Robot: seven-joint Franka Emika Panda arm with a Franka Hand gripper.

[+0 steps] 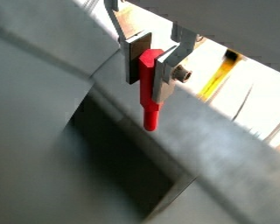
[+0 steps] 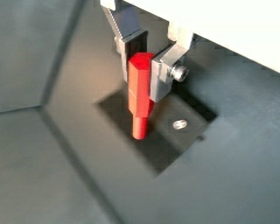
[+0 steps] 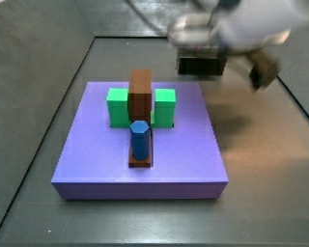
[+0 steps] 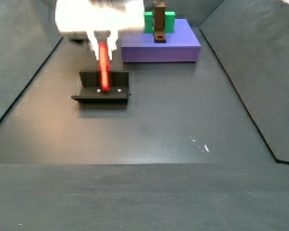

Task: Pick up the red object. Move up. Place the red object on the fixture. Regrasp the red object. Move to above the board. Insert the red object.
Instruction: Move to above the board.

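Wrist views show my claw (image 2: 150,54) clamped on the peg's (image 2: 139,96) top, peg tilted, long axis well off vertical, its lower end right over the fixture (image 4: 101,90); I judge a straight descent won't seat it.

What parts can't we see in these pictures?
- Red object: hidden in a side view by the blurred gripper.
- Fixture: whether the peg's tip touches it cannot be told.
- Board: it is out of view in the second wrist view.
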